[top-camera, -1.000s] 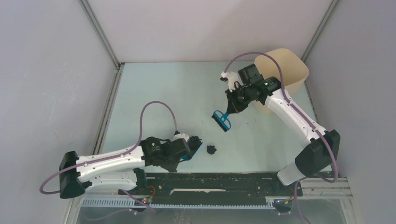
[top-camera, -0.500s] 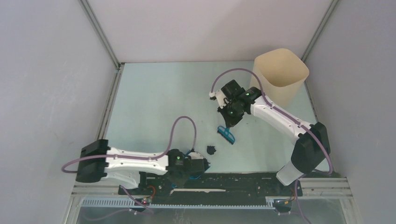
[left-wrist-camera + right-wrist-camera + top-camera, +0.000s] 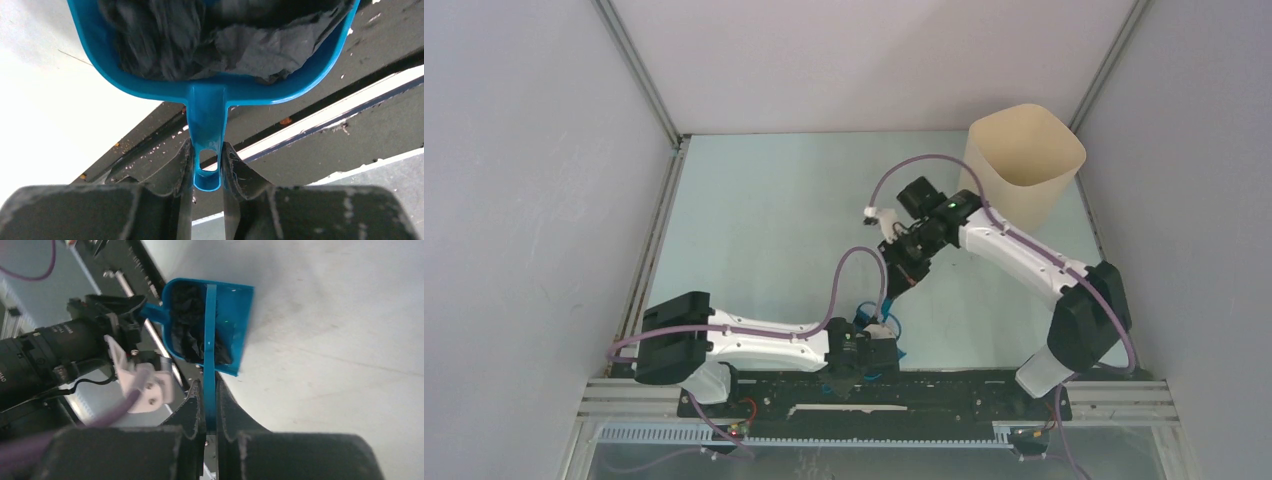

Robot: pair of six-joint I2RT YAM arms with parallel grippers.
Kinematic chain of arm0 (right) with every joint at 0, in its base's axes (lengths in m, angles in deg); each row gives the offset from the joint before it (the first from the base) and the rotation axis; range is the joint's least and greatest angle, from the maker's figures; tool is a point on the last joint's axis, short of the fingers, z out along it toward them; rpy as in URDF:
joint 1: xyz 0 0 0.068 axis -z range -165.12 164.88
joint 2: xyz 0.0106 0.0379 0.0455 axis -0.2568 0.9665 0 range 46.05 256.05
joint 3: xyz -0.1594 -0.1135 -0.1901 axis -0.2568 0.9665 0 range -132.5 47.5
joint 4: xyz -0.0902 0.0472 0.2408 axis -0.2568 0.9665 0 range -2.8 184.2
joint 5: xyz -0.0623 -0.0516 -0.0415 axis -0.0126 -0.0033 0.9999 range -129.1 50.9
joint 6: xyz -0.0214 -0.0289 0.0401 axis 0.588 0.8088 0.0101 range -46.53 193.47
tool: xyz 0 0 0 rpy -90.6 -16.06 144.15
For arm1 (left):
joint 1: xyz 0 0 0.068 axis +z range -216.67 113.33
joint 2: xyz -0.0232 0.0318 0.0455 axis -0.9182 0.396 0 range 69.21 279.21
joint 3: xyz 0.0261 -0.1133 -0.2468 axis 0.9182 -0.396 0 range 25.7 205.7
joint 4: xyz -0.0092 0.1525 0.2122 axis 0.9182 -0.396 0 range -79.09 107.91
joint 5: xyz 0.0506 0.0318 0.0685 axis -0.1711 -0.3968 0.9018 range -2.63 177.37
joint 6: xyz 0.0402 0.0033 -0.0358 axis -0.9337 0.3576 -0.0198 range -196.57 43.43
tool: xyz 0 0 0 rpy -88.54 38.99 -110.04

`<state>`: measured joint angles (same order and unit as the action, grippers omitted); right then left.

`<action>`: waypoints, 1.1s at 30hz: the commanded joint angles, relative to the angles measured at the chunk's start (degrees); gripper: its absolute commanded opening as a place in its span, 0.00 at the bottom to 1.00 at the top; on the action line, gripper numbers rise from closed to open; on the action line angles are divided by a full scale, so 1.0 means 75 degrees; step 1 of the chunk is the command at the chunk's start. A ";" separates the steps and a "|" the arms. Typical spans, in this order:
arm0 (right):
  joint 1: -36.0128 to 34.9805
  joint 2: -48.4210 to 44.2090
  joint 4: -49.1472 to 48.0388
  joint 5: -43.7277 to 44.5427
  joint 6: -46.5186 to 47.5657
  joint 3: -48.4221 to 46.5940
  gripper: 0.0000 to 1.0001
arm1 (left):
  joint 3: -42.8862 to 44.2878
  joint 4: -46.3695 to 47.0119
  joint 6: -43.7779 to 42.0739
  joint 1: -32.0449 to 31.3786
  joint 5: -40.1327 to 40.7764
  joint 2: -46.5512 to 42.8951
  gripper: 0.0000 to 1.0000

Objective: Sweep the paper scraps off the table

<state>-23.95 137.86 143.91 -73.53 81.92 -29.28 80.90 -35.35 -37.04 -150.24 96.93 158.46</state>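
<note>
My left gripper (image 3: 206,167) is shut on the handle of the blue dustpan (image 3: 210,95). Dark crumpled paper scraps (image 3: 220,35) lie inside the pan. In the top view the left gripper (image 3: 870,348) sits at the table's (image 3: 764,220) near edge, and the pan (image 3: 894,330) is mostly hidden under the arms. My right gripper (image 3: 210,412) is shut on the blue hand brush (image 3: 210,330), which reaches over the dustpan (image 3: 240,305) and the dark scraps (image 3: 185,325). In the top view the right gripper (image 3: 903,272) hangs just behind the pan.
A tall beige bin (image 3: 1024,160) stands at the table's back right. A black rail (image 3: 964,385) runs along the near edge, right under the dustpan. Purple cables loop over both arms.
My left arm has swung right along the near edge with the dustpan. My right arm has come down and nearer with the brush. The dark scrap from the table now lies in the pan.
</note>
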 commanded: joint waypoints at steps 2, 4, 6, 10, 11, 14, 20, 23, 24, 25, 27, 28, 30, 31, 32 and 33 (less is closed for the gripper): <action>0.1170 -0.1356 0.0022 0.0582 0.0172 -0.0083 0.00 | 0.0055 0.0775 -0.0250 -0.0130 0.1213 -0.0263 0.00; 0.1571 -0.1937 -0.0033 0.0929 0.0231 -0.0077 0.00 | 0.0015 0.1018 -0.0317 -0.0214 0.1497 -0.0429 0.00; 0.1870 -0.2410 -0.0047 0.1360 0.0406 -0.0079 0.00 | -0.0009 0.1234 -0.0406 -0.0266 0.1716 -0.0505 0.00; 0.2522 -0.3125 0.0103 0.1710 0.0518 -0.0017 0.00 | 0.0128 0.1272 -0.0548 -0.0285 0.1885 -0.0419 0.00; 0.2783 -0.3329 0.0107 0.1548 0.0531 0.0089 0.00 | -0.0071 0.1572 -0.0624 -0.0280 0.1922 -0.0422 0.00; 0.3382 -0.3880 -0.0151 0.1084 0.0502 0.0793 0.00 | -0.0357 0.2184 -0.0746 -0.0052 0.1315 -0.0319 0.00; 0.3995 -0.4283 -0.0139 0.0798 0.0460 0.1564 0.00 | -0.0486 0.2372 -0.0691 0.0123 0.1684 -0.0798 0.00; 0.4224 -0.4557 -0.0226 0.0815 0.0563 0.1869 0.00 | -0.0393 0.2111 -0.0716 0.0198 0.1919 -0.1064 0.00; 0.4298 -0.4654 -0.0247 0.0781 0.0614 0.1963 0.00 | -0.0333 0.1997 -0.0723 0.0287 0.1976 -0.1125 0.00; 0.4380 -0.4738 -0.0274 0.0717 0.0623 0.2068 0.00 | -0.0331 0.1952 -0.0775 0.0390 0.1975 -0.1195 0.00; 0.4534 -0.4857 -0.0354 0.0566 0.0562 0.2295 0.00 | -0.0428 0.1920 -0.0942 0.0749 0.1901 -0.1352 0.00; 0.4609 -0.4882 -0.0389 0.0499 0.0506 0.2401 0.00 | -0.0445 0.1865 -0.1016 0.0936 0.1866 -0.1478 0.00; 0.4718 -0.4854 -0.0377 0.0303 0.0516 0.2558 0.00 | -0.0373 0.1739 -0.1218 0.1244 0.1897 -0.1711 0.00; 0.4780 -0.4839 -0.0344 0.0209 0.0578 0.2613 0.00 | -0.0274 0.1648 -0.1323 0.1364 0.1968 -0.1838 0.00; 0.4857 -0.4841 -0.0322 0.0146 0.0631 0.2691 0.00 | -0.0165 0.1528 -0.1466 0.1492 0.2051 -0.1947 0.00; 0.4931 -0.4859 -0.0334 0.0089 0.0671 0.2770 0.00 | -0.0015 0.1396 -0.1584 0.1619 0.2113 -0.2031 0.00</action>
<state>11.29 101.75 142.68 -69.42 85.20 -10.22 76.59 -21.84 -44.65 -141.04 109.54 147.57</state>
